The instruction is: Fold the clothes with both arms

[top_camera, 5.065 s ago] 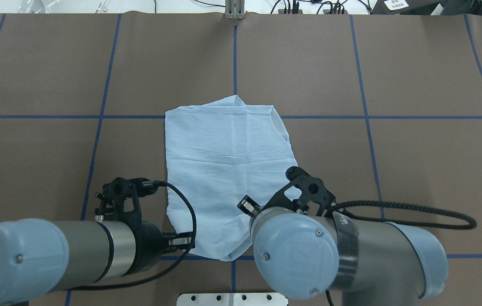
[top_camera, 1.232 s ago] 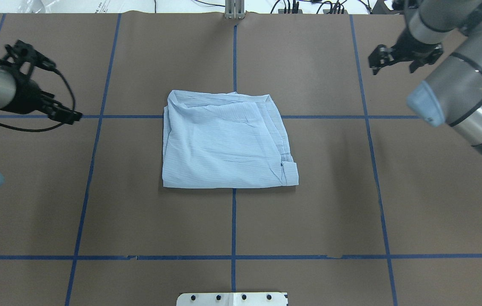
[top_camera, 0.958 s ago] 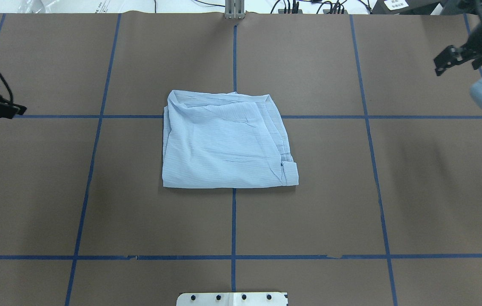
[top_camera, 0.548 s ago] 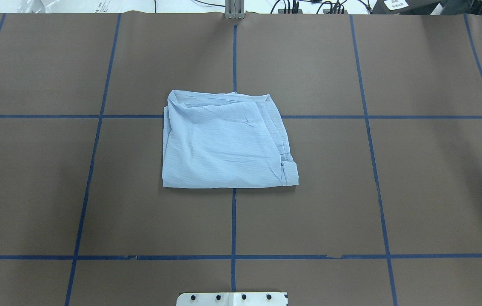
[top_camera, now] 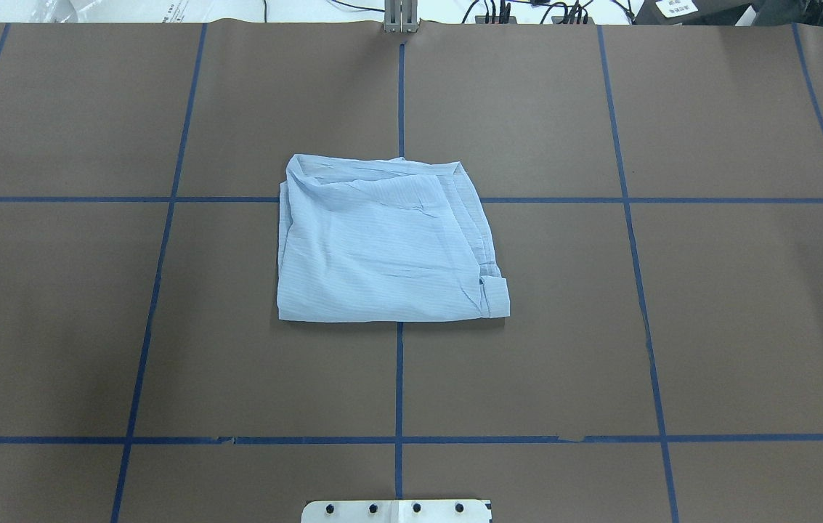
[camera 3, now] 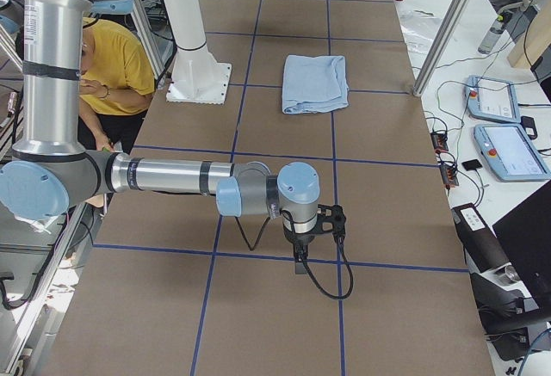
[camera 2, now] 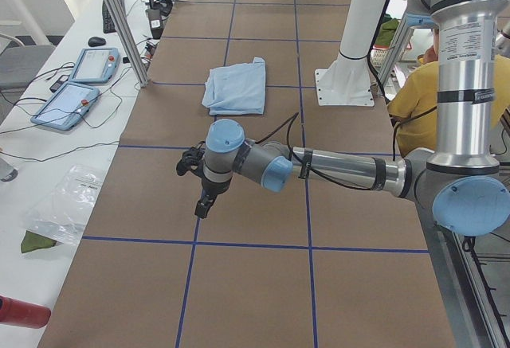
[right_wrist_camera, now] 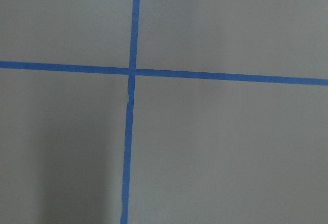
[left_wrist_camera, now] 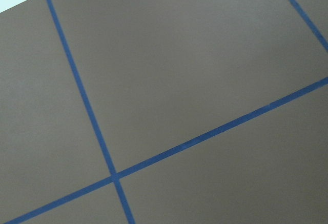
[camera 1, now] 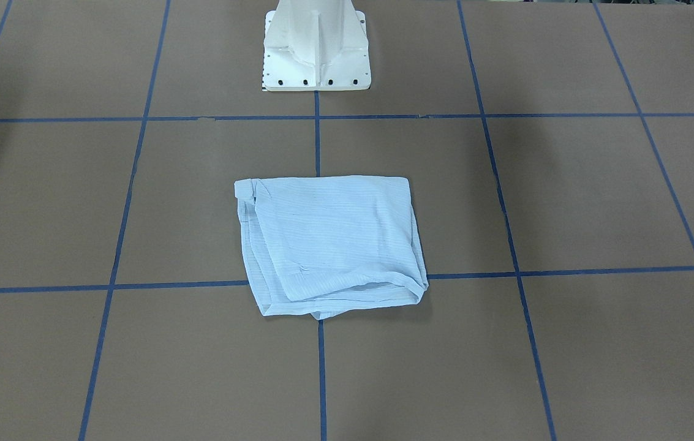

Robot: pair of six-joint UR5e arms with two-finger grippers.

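Note:
The pale blue striped shirt lies folded into a rough square at the table's middle, flat and untouched; it also shows in the front view and both side views. Neither gripper shows in the overhead or front view. My left gripper hangs over bare table far out at the left end, well away from the shirt. My right gripper hangs over bare table at the right end. I cannot tell whether either is open or shut. Both wrist views show brown table and blue tape, the left one also a bit of white past the table's edge.
The white pedestal base stands at the robot's edge of the table. Blue tape lines grid the brown table. A person in yellow sits behind the base. Teach pendants and posts stand beyond the far edge.
The shirt was folded in half and let go. Both arms swung outwards and have left the overhead view; the shirt has lain still for the last second.

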